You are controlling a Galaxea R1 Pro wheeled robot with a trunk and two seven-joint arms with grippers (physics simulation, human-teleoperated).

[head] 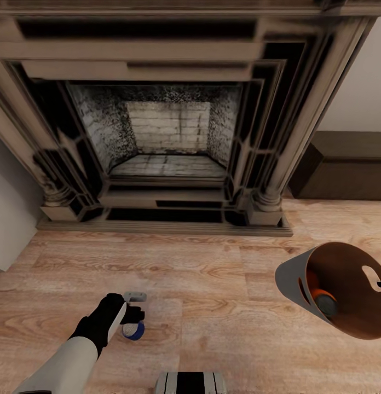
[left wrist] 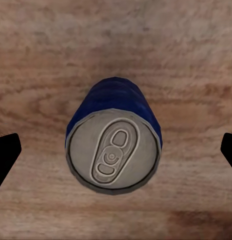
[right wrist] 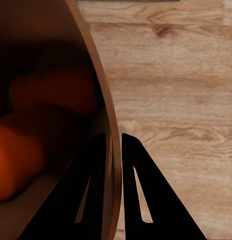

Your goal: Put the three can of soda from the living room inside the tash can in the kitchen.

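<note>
Living rm, fireplace [head: 168,137] ahead. Step: picking up last can. Left gripper [head: 133,313] wide open, empty, poised over upright blue can [left wrist: 114,140] on wood floor [head: 212,284]. Right gripper [right wrist: 117,150] pinches rim of bin [head: 292,282], held tilted w/ two orange cans [right wrist: 26,135] inside. Next, prob.: lower, close on can, drop into bin.

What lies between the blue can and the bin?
Bare wood floor separates the blue can from the bin, in the head view.

White left forearm [head: 59,364] – black wrist, grey-tipped black fingers [head: 134,298].

Fireplace [head: 167,131] above wood floor [head: 212,284]
</note>
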